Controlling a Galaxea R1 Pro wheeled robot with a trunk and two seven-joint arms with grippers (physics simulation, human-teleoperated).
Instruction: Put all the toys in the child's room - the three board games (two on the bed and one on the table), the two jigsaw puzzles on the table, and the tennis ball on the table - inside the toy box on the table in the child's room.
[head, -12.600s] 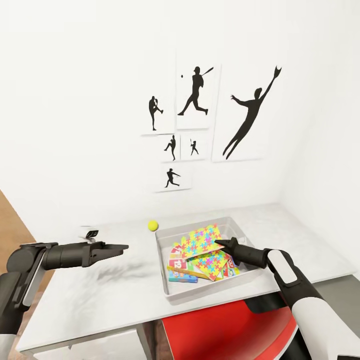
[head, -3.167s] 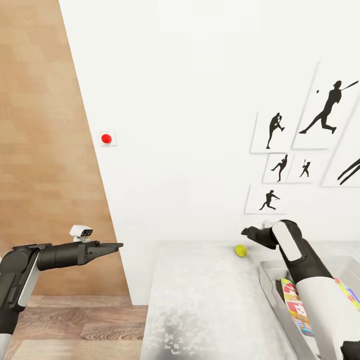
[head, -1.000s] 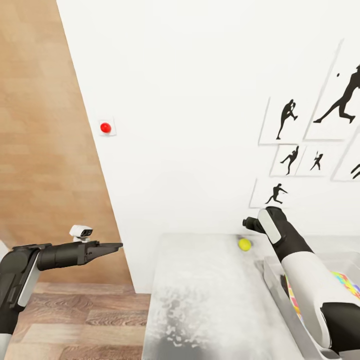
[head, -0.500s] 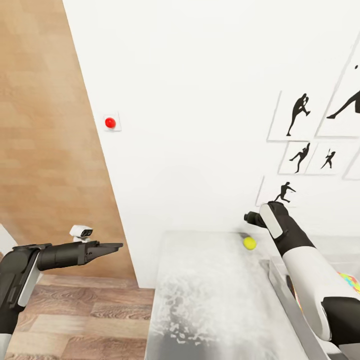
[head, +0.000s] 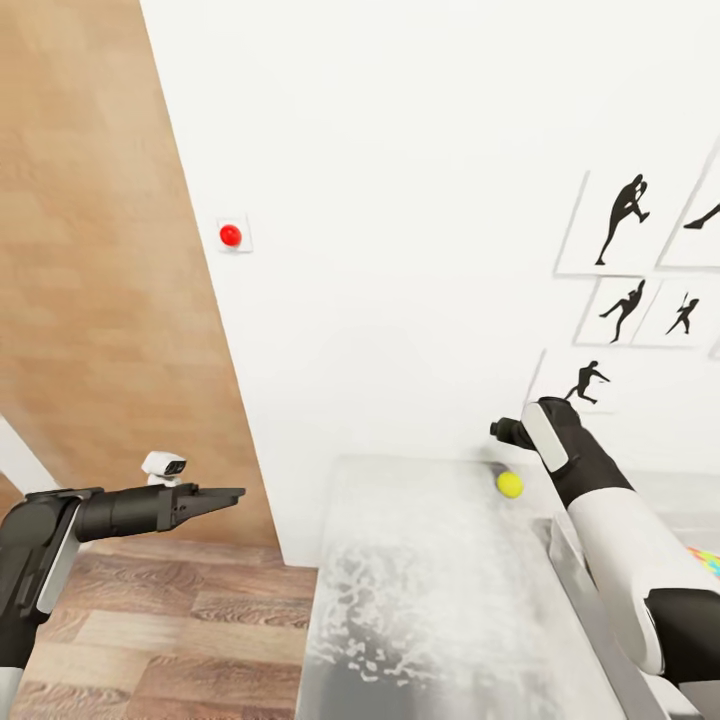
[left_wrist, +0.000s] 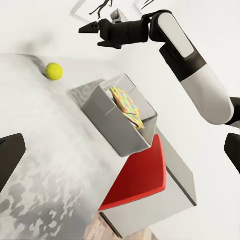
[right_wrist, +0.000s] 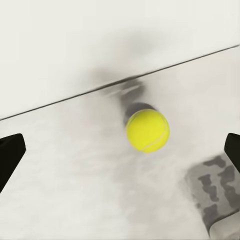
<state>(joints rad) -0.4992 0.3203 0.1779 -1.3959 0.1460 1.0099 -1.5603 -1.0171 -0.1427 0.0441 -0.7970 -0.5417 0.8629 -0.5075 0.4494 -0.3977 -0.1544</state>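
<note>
The left gripper (head: 232, 492) is held out level over the wooden floor (head: 150, 630), well to the left of the table (head: 420, 600), its fingers close together in the head view and nothing between them; in its own wrist view the two dark fingertips (left_wrist: 10, 160) stand at opposite edges of the picture, so how far apart they are I cannot tell for sure. Above it on the white wall (head: 400, 200) sits a red button (head: 231, 235). Across the table, the tennis ball (head: 509, 484) rests on the grey top near the wall, just below and beside the right gripper (head: 497, 429). That gripper hangs above the ball with its fingertips (right_wrist: 11, 155) spread wide to either side and nothing held. Just right of the ball, beside the right arm, stands the toy box (left_wrist: 107, 120) with jigsaw puzzles (left_wrist: 125, 102) inside.
</note>
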